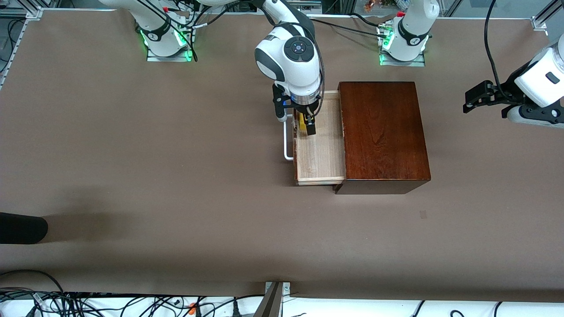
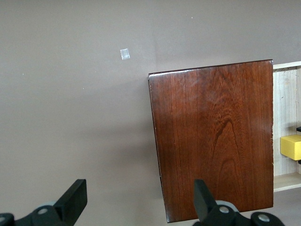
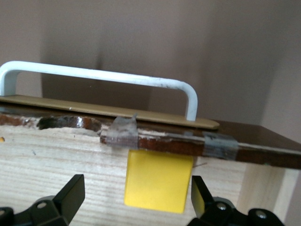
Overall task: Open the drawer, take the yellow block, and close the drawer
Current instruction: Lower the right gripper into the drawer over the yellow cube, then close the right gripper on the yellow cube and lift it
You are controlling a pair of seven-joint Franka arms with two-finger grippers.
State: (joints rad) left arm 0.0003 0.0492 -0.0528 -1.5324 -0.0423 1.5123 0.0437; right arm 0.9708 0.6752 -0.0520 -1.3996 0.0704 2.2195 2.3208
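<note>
Now the pale light-wood drawer (image 1: 320, 154) stands pulled out so the right gripper (image 1: 307, 124) — fingers spread, straddling the small bright yellow block (image 3: 157, 181) — can pinch it, while the left gripper (image 2: 136, 202) waits, spread too.

- A robotics lab: two white robot arm bases (image 1: 165, 33) with green lights are bolted along one edge of a brown-covered desk (image 1: 132, 154).
- Tangled cables (image 1: 88, 304) crowd the desk's edge nearest the front camera.
- Aluminium framing (image 1: 26, 13) marks a corner.

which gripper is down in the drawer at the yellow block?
The right gripper: it is inside the open drawer, fingers open either side of the yellow block. The left gripper waits, open, off the box's end.
</note>
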